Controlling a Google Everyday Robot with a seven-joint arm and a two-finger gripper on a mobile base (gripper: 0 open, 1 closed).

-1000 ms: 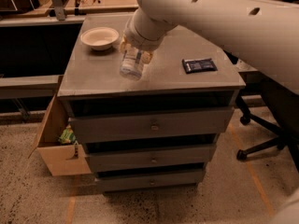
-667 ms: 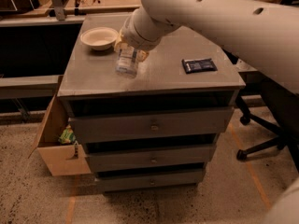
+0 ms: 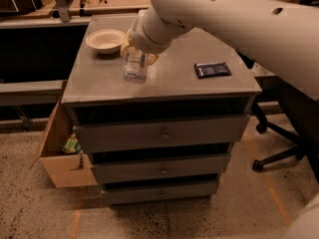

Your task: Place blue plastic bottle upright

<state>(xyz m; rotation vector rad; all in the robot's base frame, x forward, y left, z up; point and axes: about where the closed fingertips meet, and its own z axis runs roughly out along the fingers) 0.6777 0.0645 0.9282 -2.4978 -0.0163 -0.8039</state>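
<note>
Blue plastic bottle point(image 3: 134, 67) is sitting close to upright at the grey cabinet top point(image 3: 169, 86), front-left area, just in front of the white bowl point(image 3: 104, 40). Your gripper point(image 3: 136, 54) is hanging over it from above and clamping its upper part. That's keeping the base pointing down at the surface, which is what you're wanting for a stand-up placement. Can't tell if the bottom is actually touching. The dark blue packet point(image 3: 213, 69) is lying well apart to the right, so it's not crowding you. I'm guessing a light bottle tips easily, so think about letting go gently.
</note>
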